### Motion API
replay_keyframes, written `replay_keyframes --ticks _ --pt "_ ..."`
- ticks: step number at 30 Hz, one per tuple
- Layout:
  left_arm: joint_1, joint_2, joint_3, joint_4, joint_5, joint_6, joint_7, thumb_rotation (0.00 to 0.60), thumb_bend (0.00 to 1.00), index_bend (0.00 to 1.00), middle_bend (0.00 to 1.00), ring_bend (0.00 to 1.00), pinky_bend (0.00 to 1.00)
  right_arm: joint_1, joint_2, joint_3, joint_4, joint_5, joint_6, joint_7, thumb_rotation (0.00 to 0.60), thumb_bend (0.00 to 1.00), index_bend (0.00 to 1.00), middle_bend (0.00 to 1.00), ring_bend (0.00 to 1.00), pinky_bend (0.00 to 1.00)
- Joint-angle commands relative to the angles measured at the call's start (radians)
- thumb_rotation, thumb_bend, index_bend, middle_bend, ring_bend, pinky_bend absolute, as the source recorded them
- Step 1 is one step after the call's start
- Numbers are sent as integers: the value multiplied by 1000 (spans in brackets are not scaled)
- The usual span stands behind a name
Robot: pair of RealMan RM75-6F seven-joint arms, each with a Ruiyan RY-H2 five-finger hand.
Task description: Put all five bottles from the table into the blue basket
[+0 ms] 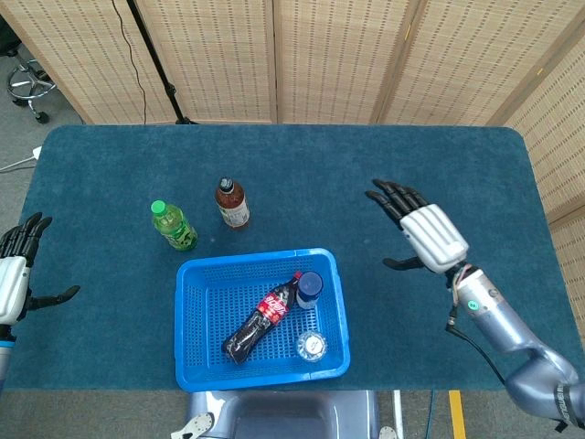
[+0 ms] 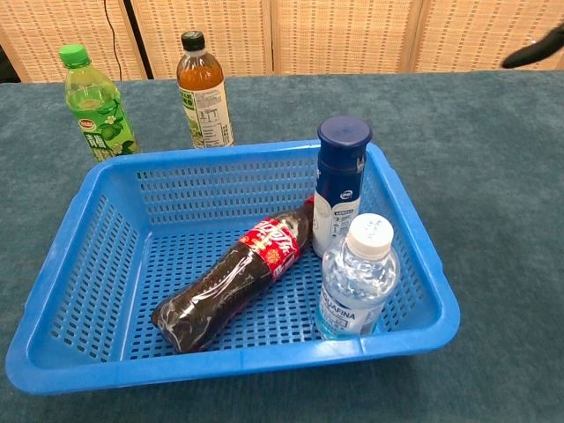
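The blue basket (image 1: 194, 343) (image 2: 97, 198) sits at the table's near edge. Inside it a cola bottle (image 1: 259, 320) (image 2: 231, 284) lies on its side. A blue-capped white bottle (image 1: 309, 289) (image 2: 340, 181) and a clear water bottle (image 1: 312, 345) (image 2: 356, 278) stand upright at the basket's right end. On the table behind the basket stand a green bottle (image 1: 172, 225) (image 2: 95, 103) and a brown tea bottle (image 1: 232, 203) (image 2: 204, 91). My right hand (image 1: 424, 234) hovers open to the right of the basket, holding nothing. My left hand (image 1: 13, 276) is open at the far left edge.
The teal table (image 1: 292, 174) stretches wide behind and to the right of the basket. Wicker screens (image 1: 302, 55) stand beyond the far edge. A dark fingertip (image 2: 533, 51) of my right hand shows at the chest view's upper right corner.
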Motion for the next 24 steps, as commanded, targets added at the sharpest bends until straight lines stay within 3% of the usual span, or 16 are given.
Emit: replay_keyframes --ticks 1,7,11,24 --pt "-33 -3 -15 97 69 -38 -204 600 0 0 0 0 0 -135 37 -51 -23 39 123 -100 600 0 0 0 0 72" --pt "-78 -68 -37 275 125 -47 -480 600 0 0 0 0 0 -268 -12 -111 -2 44 228 -142 600 0 0 0 0 63" --pt "-132 -117 -28 380 156 -105 -615 600 0 0 0 0 0 -321 -41 -128 38 45 255 -166 600 0 0 0 0 13" --pt "-273 -251 -28 506 136 -268 -686 600 0 0 0 0 0 -386 -138 -88 183 51 309 -211 600 0 0 0 0 0"
